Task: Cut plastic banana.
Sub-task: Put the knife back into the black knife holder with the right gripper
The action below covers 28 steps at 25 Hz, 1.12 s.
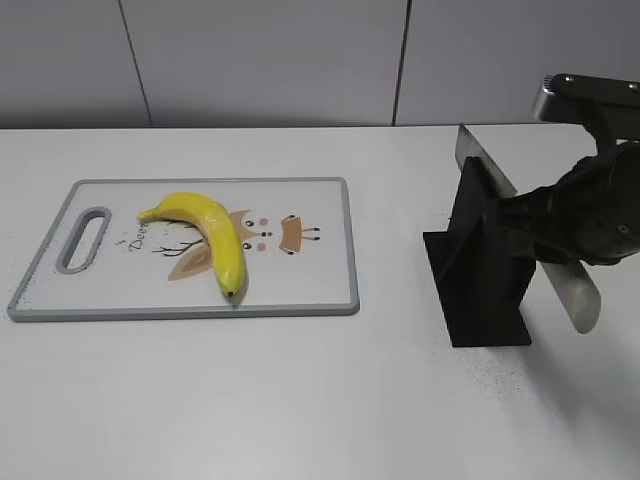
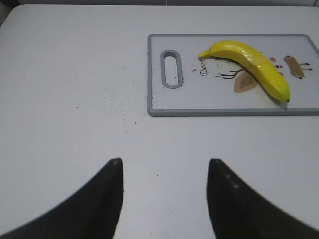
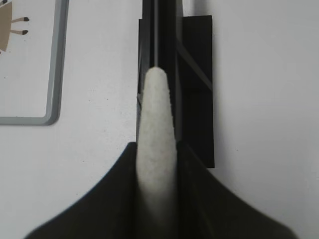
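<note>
The plastic banana (image 1: 207, 232) lies whole on a grey-rimmed white cutting board (image 1: 330, 295) at the left of the white table (image 1: 300, 400), its curve arching over a printed deer cartoon (image 1: 262, 238), its dark tip toward the board's near edge and its stem end toward the handle slot (image 1: 86, 238); at the right of the table stands a black knife stand (image 1: 480, 270), well apart from the board; a knife rests in the stand, its blade (image 1: 483, 160) rising behind it and its pale handle (image 1: 575, 290) slanting down toward the front; the right gripper (image 3: 157, 169) is closed around that handle, a black finger pressed on each side; the left gripper (image 2: 164, 172) hovers over bare table near the board's handle end, its jaws spread apart and holding nothing; fine dark specks (image 2: 117, 102) dot the table beside the board
</note>
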Each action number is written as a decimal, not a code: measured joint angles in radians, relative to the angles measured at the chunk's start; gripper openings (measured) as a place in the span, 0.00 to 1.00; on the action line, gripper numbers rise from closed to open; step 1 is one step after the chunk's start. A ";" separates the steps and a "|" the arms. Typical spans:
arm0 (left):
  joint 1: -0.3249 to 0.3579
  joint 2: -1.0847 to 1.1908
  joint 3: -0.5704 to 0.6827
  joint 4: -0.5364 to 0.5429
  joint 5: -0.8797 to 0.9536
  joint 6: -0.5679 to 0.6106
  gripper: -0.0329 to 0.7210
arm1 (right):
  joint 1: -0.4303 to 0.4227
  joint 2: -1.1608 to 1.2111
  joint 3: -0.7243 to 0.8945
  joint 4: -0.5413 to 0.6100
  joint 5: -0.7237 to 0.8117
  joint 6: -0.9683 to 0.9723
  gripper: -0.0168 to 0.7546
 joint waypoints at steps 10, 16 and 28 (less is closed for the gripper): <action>0.000 0.000 0.000 0.000 0.000 0.000 0.74 | 0.000 0.010 -0.002 0.005 -0.020 -0.003 0.73; 0.000 0.000 0.000 0.000 0.000 0.000 0.74 | 0.000 0.005 -0.103 0.006 0.079 -0.061 0.85; 0.000 0.000 0.000 0.000 0.000 0.000 0.74 | 0.000 -0.224 -0.242 0.230 0.525 -0.636 0.85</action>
